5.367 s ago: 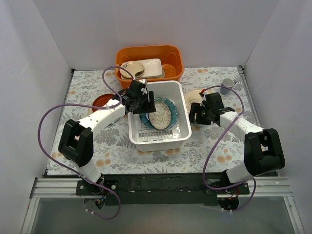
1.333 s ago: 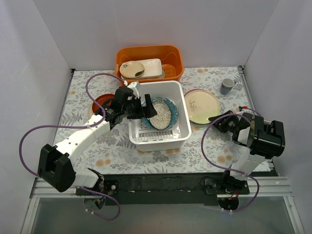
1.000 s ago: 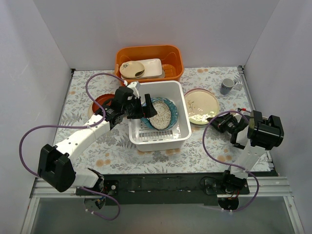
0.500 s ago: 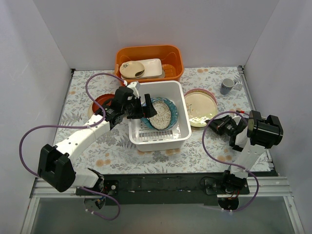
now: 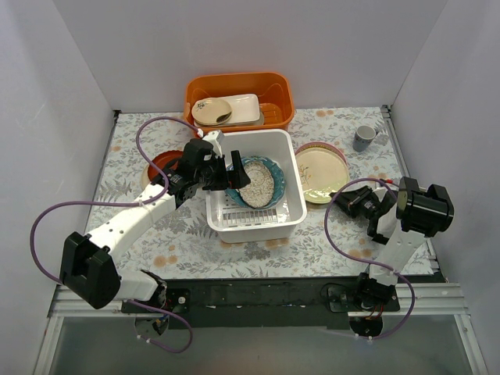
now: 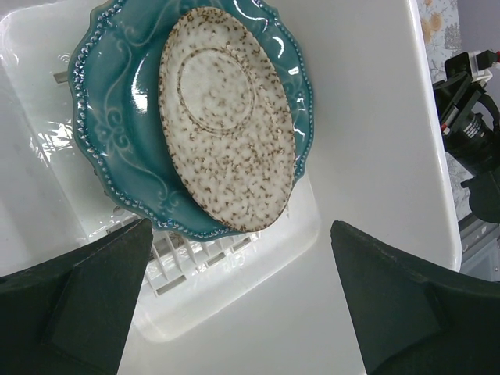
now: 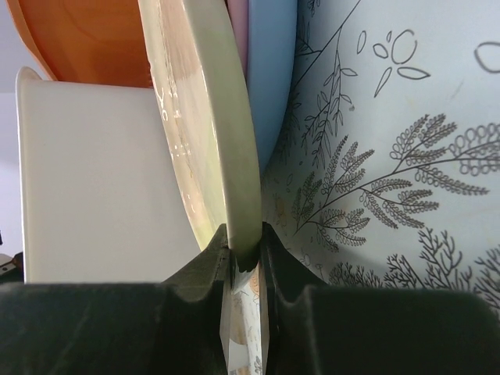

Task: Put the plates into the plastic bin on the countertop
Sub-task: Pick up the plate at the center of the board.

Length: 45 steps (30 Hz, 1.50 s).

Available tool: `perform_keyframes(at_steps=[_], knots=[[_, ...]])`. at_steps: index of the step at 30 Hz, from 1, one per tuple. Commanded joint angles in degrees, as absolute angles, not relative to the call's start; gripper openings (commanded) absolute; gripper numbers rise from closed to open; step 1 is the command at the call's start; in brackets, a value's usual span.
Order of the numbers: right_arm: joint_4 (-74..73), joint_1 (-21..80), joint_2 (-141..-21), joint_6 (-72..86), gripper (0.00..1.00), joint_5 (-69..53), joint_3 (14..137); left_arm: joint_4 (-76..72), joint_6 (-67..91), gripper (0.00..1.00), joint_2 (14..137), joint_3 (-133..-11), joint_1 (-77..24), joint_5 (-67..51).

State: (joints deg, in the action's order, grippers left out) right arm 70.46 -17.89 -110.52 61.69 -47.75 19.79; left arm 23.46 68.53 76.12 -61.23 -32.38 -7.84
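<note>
The white plastic bin [image 5: 255, 225] stands mid-countertop. Inside it a scalloped teal plate [image 5: 275, 181] leans, with a speckled yellowish plate [image 5: 254, 184] resting against it; the left wrist view shows both, teal plate [image 6: 117, 125] and speckled plate [image 6: 226, 117]. My left gripper [image 5: 223, 173] hovers open over the bin's left side, nothing between its jaws [image 6: 238, 305]. My right gripper [image 5: 349, 201] is shut on the near rim of the cream plate [image 5: 320, 172], which tilts up toward the bin. Behind the cream plate [image 7: 215, 141] lie a pink plate [image 7: 242, 31] and a light blue plate [image 7: 269, 78]. A red-brown plate [image 5: 160, 162] sits left of the bin.
An orange tub [image 5: 238, 86] at the back holds a beige oval dish with a spoon [image 5: 211, 111]. A grey mug [image 5: 363, 138] stands at the back right. The leaf-printed countertop [image 5: 187, 234] is walled in by white panels.
My right gripper has closed on the cream plate's near edge. The left arm has moved up and opened its gripper wider.
</note>
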Motion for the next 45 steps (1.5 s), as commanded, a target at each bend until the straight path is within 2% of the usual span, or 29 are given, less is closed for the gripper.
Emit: perform_keyframes(at_steps=[1,24,45], knots=[[73.6,-18.8,-106.8,61.9,0.01,-47.2,20.0,24.0,67.5,0.98,73.0,-61.3,-32.5,-6.4],[44.1,-21.5,-75.6,52.5,0.01,-41.7,23.9,25.0,66.5,0.98,71.0,-60.5,-32.5,-5.0],[31.6,-21.8,-62.1,49.8,0.01,-44.0,30.6,24.6,66.7,0.98,70.8,-59.5,-32.5,-4.7]])
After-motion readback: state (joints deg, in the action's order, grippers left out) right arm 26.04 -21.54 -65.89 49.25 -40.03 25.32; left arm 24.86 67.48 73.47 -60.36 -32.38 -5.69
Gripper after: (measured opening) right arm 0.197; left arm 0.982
